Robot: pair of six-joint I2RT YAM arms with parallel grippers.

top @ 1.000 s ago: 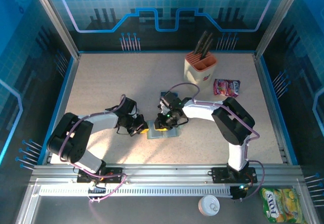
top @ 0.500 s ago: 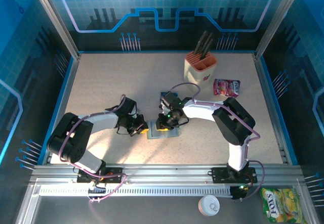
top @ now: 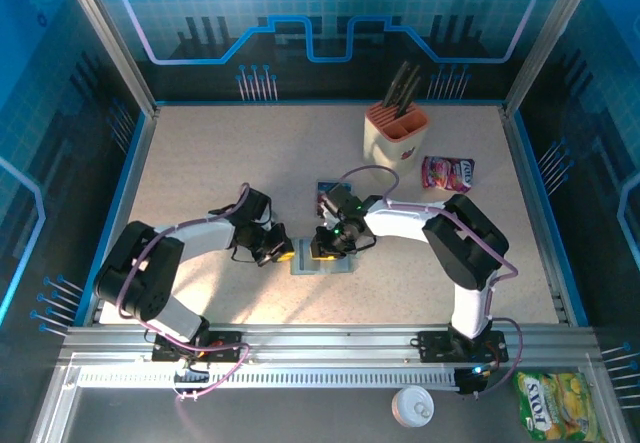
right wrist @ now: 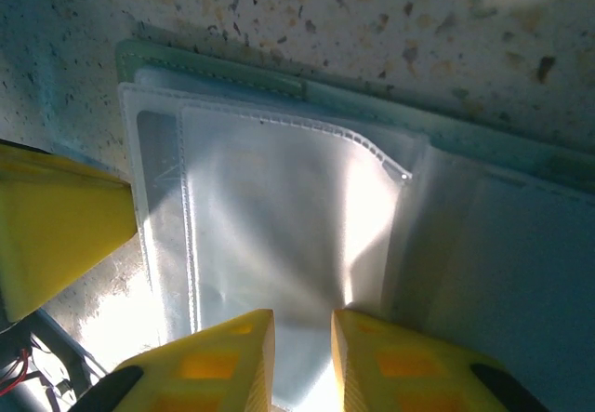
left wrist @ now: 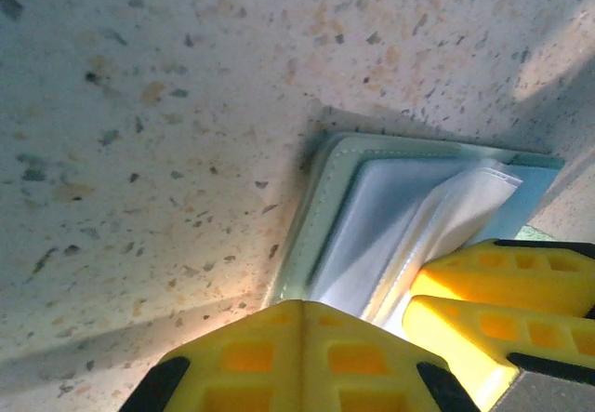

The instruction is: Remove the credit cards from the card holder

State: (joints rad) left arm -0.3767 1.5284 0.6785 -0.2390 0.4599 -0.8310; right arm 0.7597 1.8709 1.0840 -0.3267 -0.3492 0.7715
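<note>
I have my left gripper [left wrist: 302,310] clenched against the card holder's [left wrist: 321,198] 9 o'clock edge, apparently pinning it, while my right gripper [right wrist: 299,324] is part open over a clear sleeve [right wrist: 279,207].

A cream knife block [top: 396,133] with dark handles stands upright at the far right of the speckled desk [top: 220,153]. A pink snack packet [top: 447,173] lies just beside it. A yellow-green packet [top: 556,403] and a white round lid [top: 412,406] lie beyond the near rail.
</note>
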